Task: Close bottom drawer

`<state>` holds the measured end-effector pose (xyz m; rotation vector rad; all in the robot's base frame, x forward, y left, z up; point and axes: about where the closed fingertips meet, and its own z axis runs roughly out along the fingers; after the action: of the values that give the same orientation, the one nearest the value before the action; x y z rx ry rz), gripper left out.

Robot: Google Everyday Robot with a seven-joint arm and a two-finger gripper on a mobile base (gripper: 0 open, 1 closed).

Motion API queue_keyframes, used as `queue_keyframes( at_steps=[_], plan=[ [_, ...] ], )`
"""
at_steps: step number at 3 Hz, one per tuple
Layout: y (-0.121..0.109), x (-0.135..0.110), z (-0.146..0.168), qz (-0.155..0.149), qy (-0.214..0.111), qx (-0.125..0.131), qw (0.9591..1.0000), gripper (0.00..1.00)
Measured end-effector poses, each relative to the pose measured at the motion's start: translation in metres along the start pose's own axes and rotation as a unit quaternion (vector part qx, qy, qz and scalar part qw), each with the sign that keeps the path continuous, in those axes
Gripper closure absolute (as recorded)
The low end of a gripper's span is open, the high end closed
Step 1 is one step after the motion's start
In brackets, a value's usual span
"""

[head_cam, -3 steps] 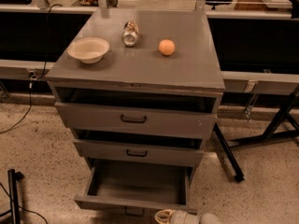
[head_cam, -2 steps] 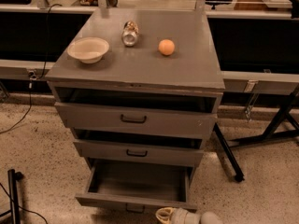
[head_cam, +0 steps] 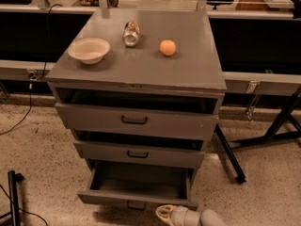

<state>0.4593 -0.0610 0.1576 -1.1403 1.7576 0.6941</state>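
Currently I have the gripper [head_cam: 165, 214] at the very bottom of my view, low to the floor [head_cam: 42, 145]. Its cream tip points left and its grey wrist [head_cam: 207, 218] runs off to the lower right. It stands closed, and I cannot make out anything held in it.

The bottom drawer [head_cam: 141, 186] is the lowest of the three in the grey cabinet [head_cam: 193, 74], and it is pulled well out. I can look down into its shallow box. Its slim front panel sits just above and behind the gripper's tip. The small dark handle [head_cam: 136, 205] lies just left of that tip, so the gripper is in front of the panel and a little right of its centre. The tip looks very close to the panel's lower edge, but I cannot tell whether they touch.

Above it, the middle drawer [head_cam: 138, 154] and the top drawer [head_cam: 135, 120] each stand slightly out, with a dark gap showing over each front.

On the cabinet top sit a pale bowl [head_cam: 89, 49] at the left, a can on its side [head_cam: 131, 34] toward the back, and an orange [head_cam: 167, 47] to the right of the can, all well apart from the gripper.
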Motion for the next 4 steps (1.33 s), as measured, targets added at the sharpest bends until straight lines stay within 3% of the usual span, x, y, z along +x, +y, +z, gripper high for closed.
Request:
queue_keyframes(
  at_steps=[1, 4],
  plan=[
    [0.005, 0.001, 0.007, -0.002, 0.01, -0.008, 0.9999, 1.0],
    [-0.035, -0.009, 0.035, -0.02, -0.012, 0.014, 0.9996, 1.0]
  ],
)
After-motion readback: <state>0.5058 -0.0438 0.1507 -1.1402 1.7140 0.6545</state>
